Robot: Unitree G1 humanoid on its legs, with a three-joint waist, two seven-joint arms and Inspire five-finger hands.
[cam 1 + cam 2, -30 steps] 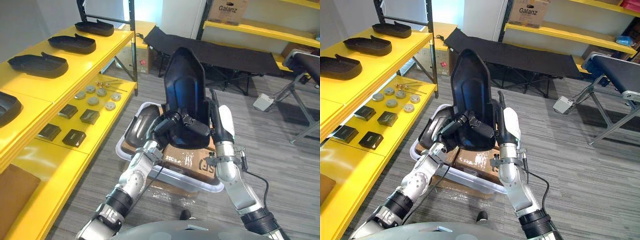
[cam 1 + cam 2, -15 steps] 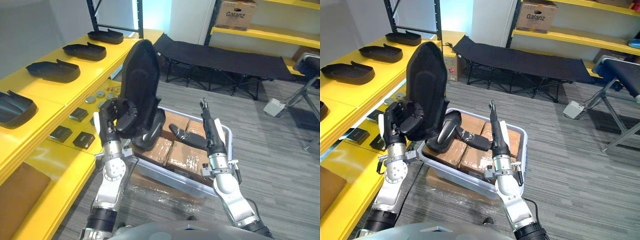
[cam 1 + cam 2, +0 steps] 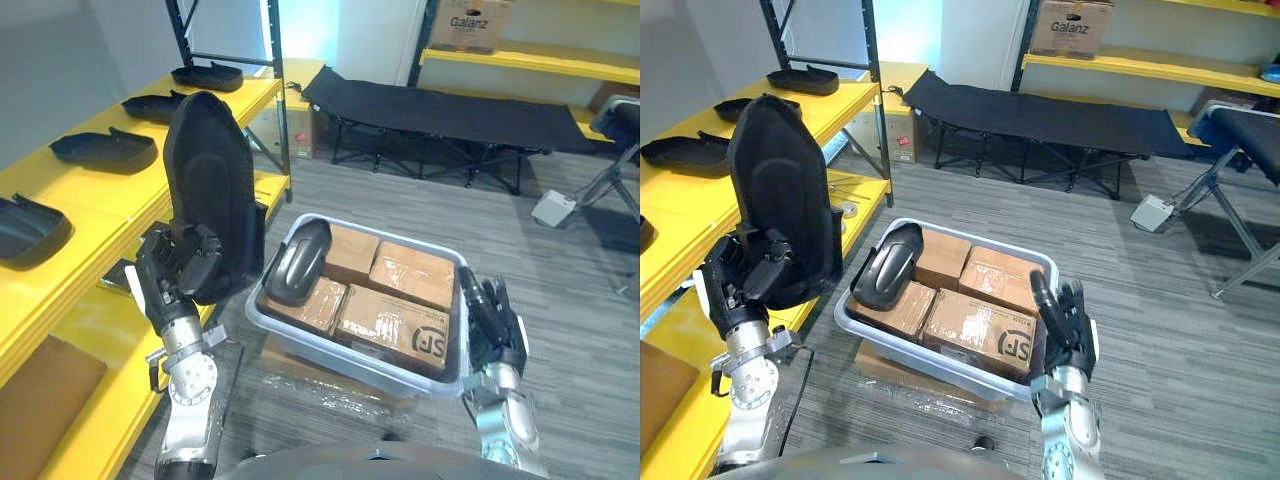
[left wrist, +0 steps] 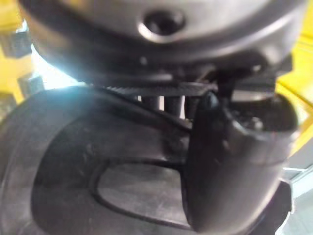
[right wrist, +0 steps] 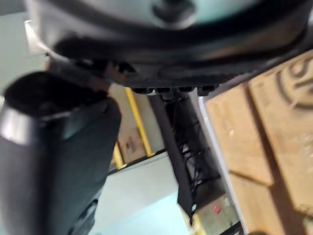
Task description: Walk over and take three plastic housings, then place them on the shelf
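A large black plastic housing (image 3: 210, 190) stands upright over the edge of the yellow shelf (image 3: 90, 195). My left hand (image 3: 185, 270) is shut on its lower end. In the left wrist view my thumb (image 4: 225, 166) lies across the housing's (image 4: 73, 161) dark hollow. A second black housing (image 3: 297, 262) lies on the cardboard boxes in the grey bin (image 3: 350, 365). My right hand (image 3: 1065, 320) is at the bin's right rim, fingers straight and pointing up, holding nothing.
Several more black housings (image 3: 100, 148) lie in a row on the upper yellow shelf. A brown board (image 3: 50, 380) lies on the lower shelf. A black folding cot (image 3: 450, 110) stands beyond the bin, and a shelf post (image 3: 280, 90) rises just behind the held housing.
The left hand has carried the housing away from above the bin to the left, up to the shelf. The right hand let go of it and dropped to the bin's right rim.
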